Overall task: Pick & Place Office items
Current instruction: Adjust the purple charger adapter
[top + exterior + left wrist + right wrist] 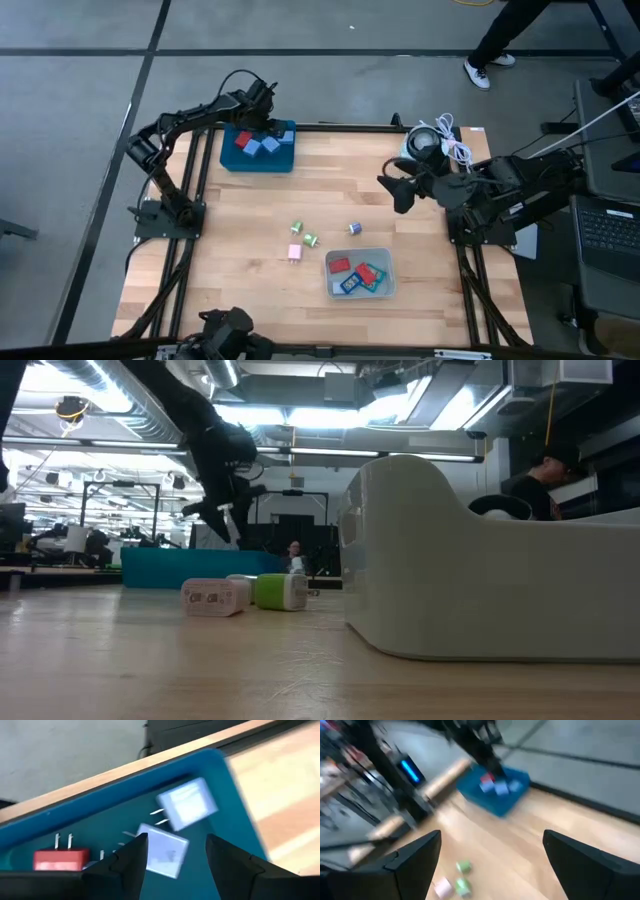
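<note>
1. High view: the left gripper (pixel 268 124) hovers over the dark blue tray (pixel 283 160) at the table's (pixel 250 220) far left edge. In the tray lie a red piece (pixel 243 139) and light blue pieces (pixel 261 145). The right gripper (pixel 392 192) hangs over the right half of the table, well apart from everything loose. Two green pieces (pixel 297 228) and a pink piece (pixel 294 253) lie near the table's middle, a blue piece (pixel 354 229) a little to their right. A clear bin (pixel 386 287) near the front edge holds red and blue pieces (pixel 357 277). A white coiled cable (pixel 452 143) sits at the far right corner.

2. Low view: a pink piece (pixel 214 597) and a green piece (pixel 281 591) lie side by side on the wood, the tray (pixel 190 568) behind them. The left gripper (pixel 222 518) hangs above the tray. A pale bin wall (pixel 480 590) fills the right side.

3. Left wrist view: the left gripper's fingers (pixel 131 862) are spread, holding nothing, just above two light blue pieces (pixel 187 803) and a red piece (pixel 61 859) inside the tray (pixel 125 787).

4. Right wrist view: the right gripper's fingers (pixel 415 857) are spread wide and empty. Beyond them lie green pieces (pixel 463 866) and a pink piece (pixel 443 888); farther off stands the tray (pixel 485 800).
</note>
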